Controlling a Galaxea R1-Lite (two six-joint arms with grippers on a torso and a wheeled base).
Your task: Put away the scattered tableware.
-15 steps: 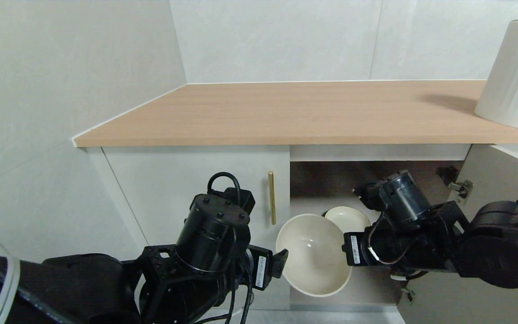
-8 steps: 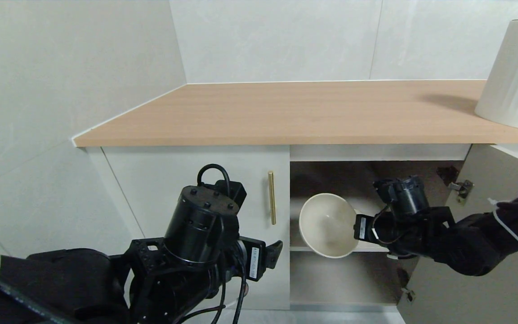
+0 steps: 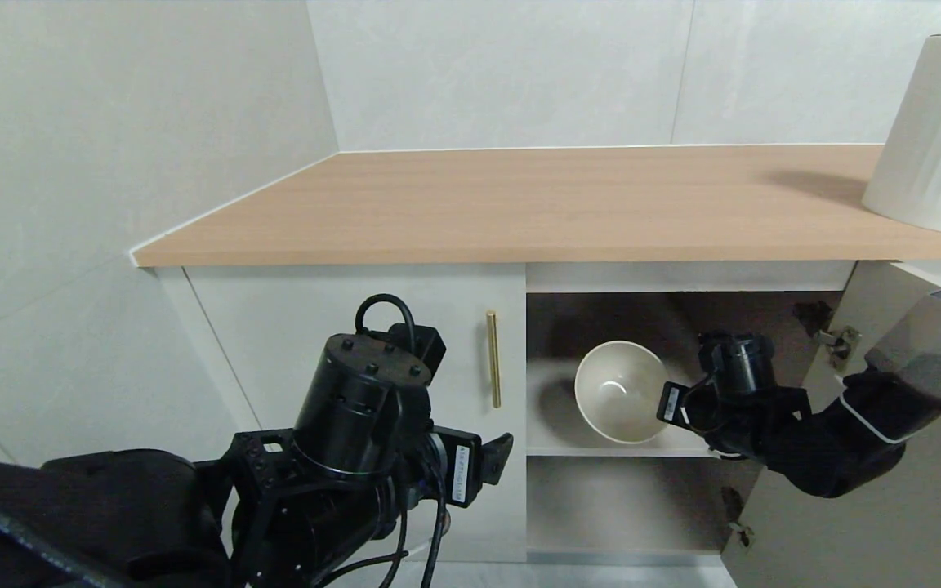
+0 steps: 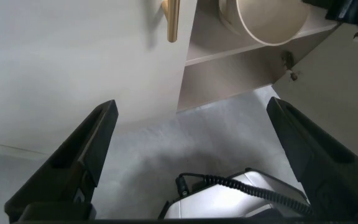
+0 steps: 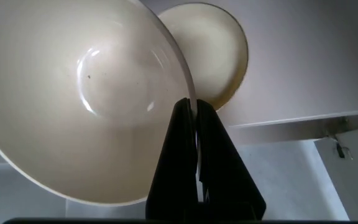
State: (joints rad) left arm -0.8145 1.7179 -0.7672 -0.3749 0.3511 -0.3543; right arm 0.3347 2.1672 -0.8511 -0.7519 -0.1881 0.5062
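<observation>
Cream ceramic bowl (image 3: pixel 617 392) hung tilted on edge over the upper white shelf (image 3: pixel 548 429), mouth facing outward, rim pinched by the right gripper (image 3: pixel 666 406); left gripper (image 4: pixel 188 112) gaped wide, empty.

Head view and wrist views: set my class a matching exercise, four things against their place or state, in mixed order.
Things:
1 bowl
2 plate
3 brass handle
4 left gripper

Places or states:
A open, holding nothing
B lying on the cupboard shelf
C tilted, pinched by its rim
D upright on the closed door

Pairs: 1-C; 2-B; 3-D; 4-A
</observation>
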